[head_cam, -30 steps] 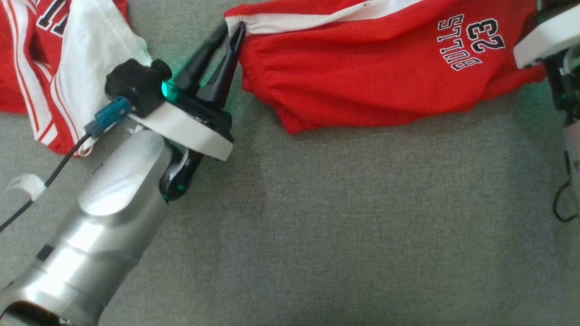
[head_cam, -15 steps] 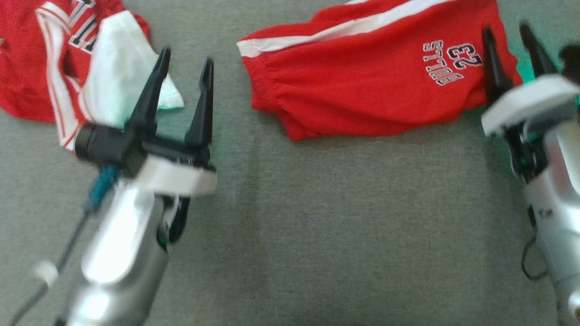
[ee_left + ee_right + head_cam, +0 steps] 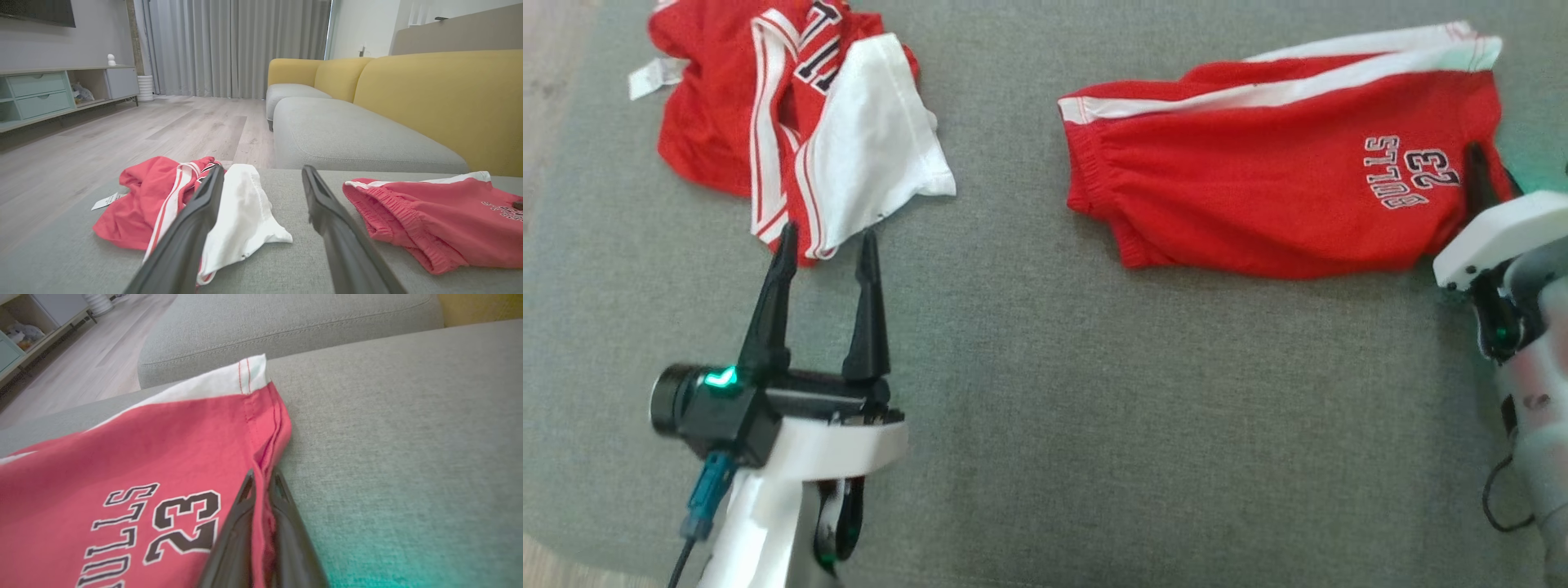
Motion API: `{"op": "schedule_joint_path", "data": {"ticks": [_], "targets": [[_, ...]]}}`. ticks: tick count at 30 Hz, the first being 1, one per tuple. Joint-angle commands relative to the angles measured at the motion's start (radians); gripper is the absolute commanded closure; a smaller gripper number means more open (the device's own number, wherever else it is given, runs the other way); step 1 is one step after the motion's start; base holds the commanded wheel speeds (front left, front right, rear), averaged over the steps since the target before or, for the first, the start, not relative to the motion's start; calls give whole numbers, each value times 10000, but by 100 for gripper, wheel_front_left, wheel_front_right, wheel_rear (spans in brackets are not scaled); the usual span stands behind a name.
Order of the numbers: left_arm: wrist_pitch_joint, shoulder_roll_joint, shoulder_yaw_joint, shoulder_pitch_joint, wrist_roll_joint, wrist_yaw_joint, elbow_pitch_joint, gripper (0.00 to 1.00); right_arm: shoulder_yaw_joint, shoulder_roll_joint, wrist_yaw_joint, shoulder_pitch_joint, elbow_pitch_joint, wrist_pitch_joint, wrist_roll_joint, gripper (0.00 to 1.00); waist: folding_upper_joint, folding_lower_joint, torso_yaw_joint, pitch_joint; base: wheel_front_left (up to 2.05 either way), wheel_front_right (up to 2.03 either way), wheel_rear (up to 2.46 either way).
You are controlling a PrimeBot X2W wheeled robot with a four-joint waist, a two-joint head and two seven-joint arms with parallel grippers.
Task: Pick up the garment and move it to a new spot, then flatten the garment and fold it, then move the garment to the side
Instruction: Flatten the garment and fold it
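The garment, red shorts with a white side stripe and "BULLS 23" print, lies spread on the grey cushion at the upper right. My right gripper is at its right edge. In the right wrist view the fingers of that gripper are pressed together with the red hem of the shorts pinched between them. My left gripper stands open and empty, left of the shorts, fingertips near a crumpled jersey. In the left wrist view this gripper points between the jersey and the shorts.
A crumpled red and white jersey with a tag lies at the upper left, also in the left wrist view. The grey cushion stretches wide in front. Beyond are a yellow sofa back, wooden floor and a low cabinet.
The camera has shifted. My left gripper let go of the shorts' waistband, opened and drew back to the lower left. My right gripper opened, then shut on the shorts' right hem.
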Motion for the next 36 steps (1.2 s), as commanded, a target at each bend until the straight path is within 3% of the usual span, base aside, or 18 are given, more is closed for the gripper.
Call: {"op": "schedule_joint_path", "data": {"ticks": [1, 10, 20, 28, 36], "targets": [[-47, 6, 482, -29, 118, -48, -406, 0, 142, -95, 65, 39, -83, -224, -32, 100, -1, 2, -72, -135, 0, 0, 0], [-47, -215, 1208, 247, 166, -368, -488, 0, 262, -1107, 65, 214, 97, -714, -1016, 100, -1, 2, -1174, -330, 0, 0, 0], [-47, -254, 1450, 248, 464, -618, -435, 0, 170, -1232, 65, 261, -574, -1204, -1095, 100, -1, 2, -1635, -494, 0, 0, 0], [-47, -262, 1444, 521, 555, -671, -238, 0, 1025, -399, 65, 305, -2610, -1381, -1993, 100, -1, 2, -1437, -906, 0, 0, 0], [-47, -264, 1110, 704, 266, -461, -75, 0, 2807, 948, 65, 1360, -5006, -195, -2464, 100, -1, 2, -915, -1148, 0, 0, 0]]}}
